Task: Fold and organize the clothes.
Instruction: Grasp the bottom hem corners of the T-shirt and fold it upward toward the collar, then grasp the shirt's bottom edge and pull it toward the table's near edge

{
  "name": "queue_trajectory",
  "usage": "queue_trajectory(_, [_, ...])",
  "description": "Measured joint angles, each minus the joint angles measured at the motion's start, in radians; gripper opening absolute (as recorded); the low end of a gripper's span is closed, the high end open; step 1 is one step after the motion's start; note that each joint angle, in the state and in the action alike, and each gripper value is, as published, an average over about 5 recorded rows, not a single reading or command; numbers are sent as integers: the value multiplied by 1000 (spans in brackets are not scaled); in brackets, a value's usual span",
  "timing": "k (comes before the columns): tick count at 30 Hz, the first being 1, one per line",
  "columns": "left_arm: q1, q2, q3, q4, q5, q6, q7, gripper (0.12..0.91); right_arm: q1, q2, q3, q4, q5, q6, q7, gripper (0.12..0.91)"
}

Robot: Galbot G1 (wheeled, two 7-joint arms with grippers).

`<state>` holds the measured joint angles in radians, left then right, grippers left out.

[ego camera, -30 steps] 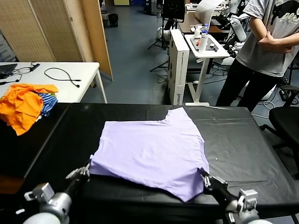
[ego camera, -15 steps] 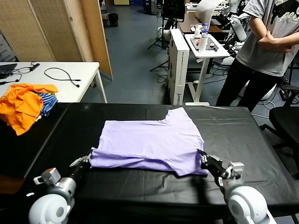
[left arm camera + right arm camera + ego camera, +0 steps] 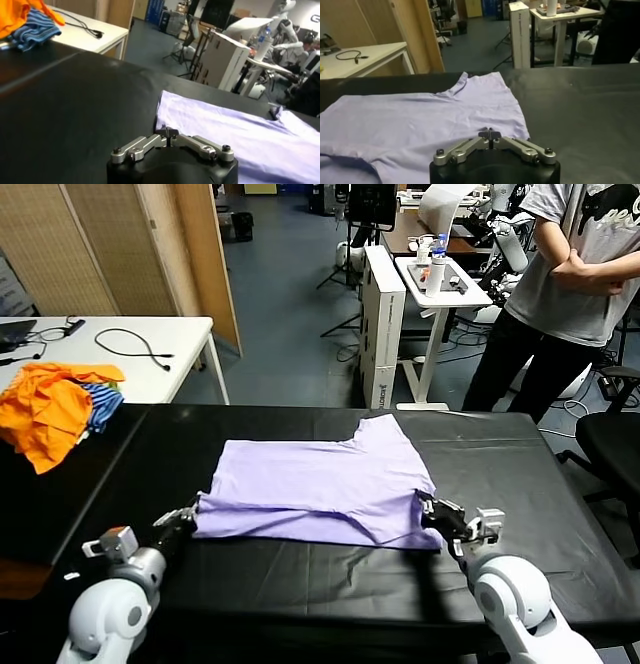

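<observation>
The pale lavender T-shirt (image 3: 320,479) lies on the black table (image 3: 510,474), its near part folded back over itself. My left gripper (image 3: 190,514) is shut on the shirt's near left corner. My right gripper (image 3: 428,512) is shut on the near right corner. In the left wrist view the closed left gripper (image 3: 167,132) pinches the shirt's edge (image 3: 240,130). In the right wrist view the closed right gripper (image 3: 490,134) sits over the shirt (image 3: 420,120). No purple print shows.
Orange garments with a blue-striped piece (image 3: 45,409) lie on the table's far left corner. A white table with cables (image 3: 150,344) stands behind. A person (image 3: 570,274) stands at the far right by a white cart (image 3: 440,284); a black chair (image 3: 615,444) is at the right edge.
Both grippers have moved away from me across the table, carrying the shirt's near hem up and over the shirt. The shirt now looks shorter, with a fold along its near side.
</observation>
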<state>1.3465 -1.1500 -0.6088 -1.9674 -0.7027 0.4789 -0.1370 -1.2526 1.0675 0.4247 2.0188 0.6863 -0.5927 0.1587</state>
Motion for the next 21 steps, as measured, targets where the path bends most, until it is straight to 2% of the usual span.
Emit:
queue_trajectory(3, [-9,9,5,8,0,-3,-2,303,-30,-16,21,27,4,-4,-8,483])
queue_trajectory(7, [2,4,-1,-1,5,-5,-3,566,-91,-45,53,74,5,-5,-15,728])
queue_trajectory(10, [20,-2,-10,-17,10,-4,-3,748,-144,-66,74,112,5,-3,-18,863])
queue_trajectory(13, [40,-7,-18,-34,16,-2,-4,871,-193,-86,89,134,6,2,-22,901])
queue_trajectory(14, [47,-9,-20,-41,18,-1,-4,889,-207,-91,92,137,6,3,-23,903])
queue_trajectory(21, [110,-33,-34,-87,49,7,-6,907,-261,-109,97,135,5,12,-27,907])
